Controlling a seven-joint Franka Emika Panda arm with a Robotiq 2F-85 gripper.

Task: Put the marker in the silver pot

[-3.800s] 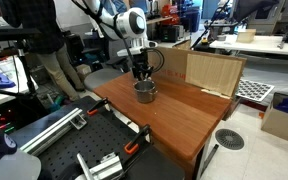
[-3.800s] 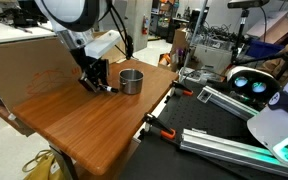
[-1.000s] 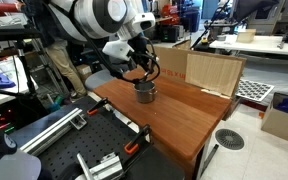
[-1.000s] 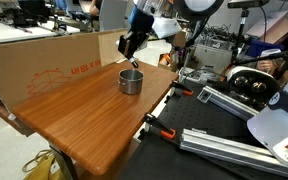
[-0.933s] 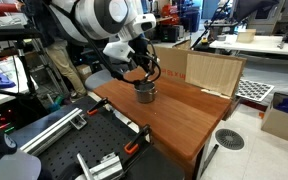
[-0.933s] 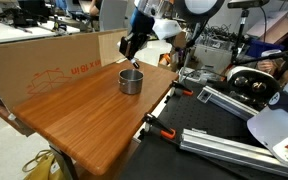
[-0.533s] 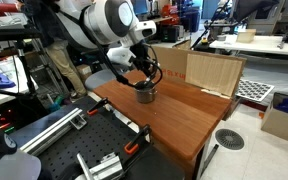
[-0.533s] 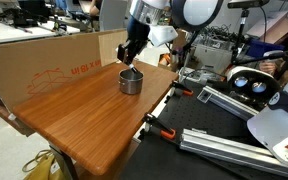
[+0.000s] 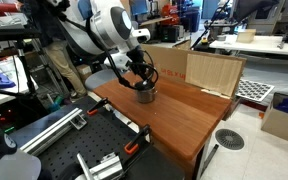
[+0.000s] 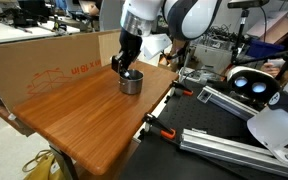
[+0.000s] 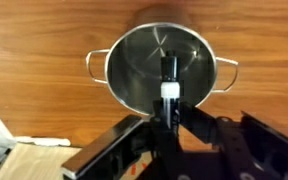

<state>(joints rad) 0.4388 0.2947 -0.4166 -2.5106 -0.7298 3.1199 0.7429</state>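
The silver pot (image 11: 162,67) is small, round and shiny, with two little side handles. It stands on the wooden table in both exterior views (image 9: 145,94) (image 10: 131,82). In the wrist view my gripper (image 11: 169,112) is right above the pot and shut on the marker (image 11: 168,78), a dark stick with a white band. The marker's tip points down into the pot's mouth. In both exterior views the gripper (image 9: 141,80) (image 10: 126,68) hangs just over the pot's rim.
The pot stands near the far edge of the wooden table (image 9: 189,120). A cardboard box (image 9: 212,72) stands behind it, also seen as a cardboard wall (image 10: 44,62). Clamps and metal rails (image 10: 189,130) lie beside the table.
The arm has come down toward the pot with the marker held; the gripper is now lower and closer to the pot's mouth than a second ago.
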